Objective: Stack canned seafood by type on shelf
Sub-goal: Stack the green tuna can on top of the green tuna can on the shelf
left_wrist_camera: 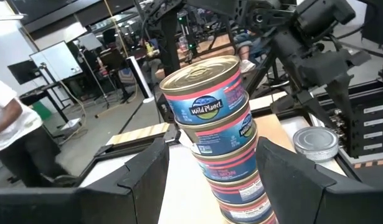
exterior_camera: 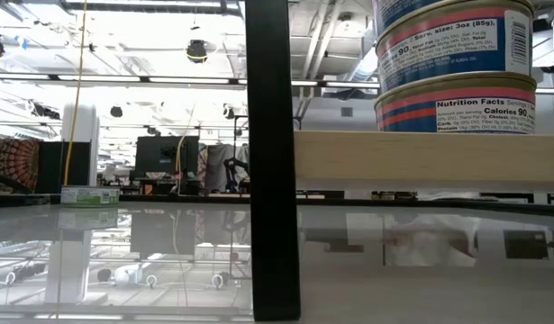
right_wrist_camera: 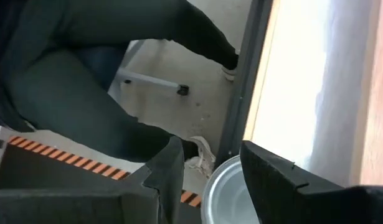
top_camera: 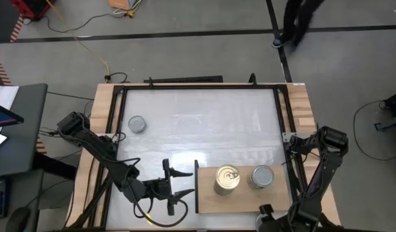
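The shelf (top_camera: 207, 200) (exterior_camera: 421, 160) lies at the table's near right. On it stand a tall stack of gold-lidded cans (top_camera: 227, 179) (left_wrist_camera: 210, 93) and, to its right, silver-lidded cans (top_camera: 263, 176) (left_wrist_camera: 314, 142). One silver can (top_camera: 138, 124) rests alone at the far left. My left gripper (top_camera: 187, 183) (left_wrist_camera: 211, 146) is open and level, left of the shelf's end, pointing at the gold stack and apart from it. My right gripper (right_wrist_camera: 211, 149) hangs by the shelf's near edge (top_camera: 267, 214), tilted down, fingers apart. A silver can lid (right_wrist_camera: 223, 190) shows just past them, partly hidden by one finger.
A dark upright panel (exterior_camera: 272, 153) closes the shelf's left end. Wooden rails (top_camera: 301, 109) and dark frame bars (right_wrist_camera: 241, 93) border the table. A person's dark legs (right_wrist_camera: 85, 93) are close beyond the table edge. Another person (left_wrist_camera: 4, 124) shows in the room.
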You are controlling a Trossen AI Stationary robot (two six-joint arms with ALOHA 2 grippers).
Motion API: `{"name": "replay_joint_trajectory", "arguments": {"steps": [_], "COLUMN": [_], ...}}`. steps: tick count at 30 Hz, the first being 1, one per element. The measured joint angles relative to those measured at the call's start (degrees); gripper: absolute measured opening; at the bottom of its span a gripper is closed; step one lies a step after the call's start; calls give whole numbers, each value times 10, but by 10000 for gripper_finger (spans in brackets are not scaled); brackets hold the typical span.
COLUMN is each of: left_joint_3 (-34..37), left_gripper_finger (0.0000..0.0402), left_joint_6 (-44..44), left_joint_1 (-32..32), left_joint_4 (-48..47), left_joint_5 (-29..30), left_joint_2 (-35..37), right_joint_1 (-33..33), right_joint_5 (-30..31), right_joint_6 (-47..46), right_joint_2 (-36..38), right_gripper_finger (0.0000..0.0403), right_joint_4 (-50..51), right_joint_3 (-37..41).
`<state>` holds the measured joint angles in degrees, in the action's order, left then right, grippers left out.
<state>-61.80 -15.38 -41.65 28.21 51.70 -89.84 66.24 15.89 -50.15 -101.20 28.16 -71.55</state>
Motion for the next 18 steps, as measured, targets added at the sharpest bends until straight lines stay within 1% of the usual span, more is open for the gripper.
{"name": "replay_joint_trajectory", "arguments": {"steps": [9,14,18], "left_joint_3": [0,0,0], "left_gripper_finger": [228,228,228], "left_joint_6": [-13,-14,-14], "left_joint_1": [3,3,3], "left_joint_4": [-4,-4,-3], "left_joint_5": [2,27,33], "left_joint_2": [0,0,0], "right_joint_1": [14,28,37], "right_joint_5": [-10,-10,-10], "right_joint_6": [-11,-35,-50], "right_joint_2": [-13,-13,-13], "right_gripper_finger": [184,184,184], "right_joint_4": [17,31,36], "right_joint_3": [-1,-1,-1]}}
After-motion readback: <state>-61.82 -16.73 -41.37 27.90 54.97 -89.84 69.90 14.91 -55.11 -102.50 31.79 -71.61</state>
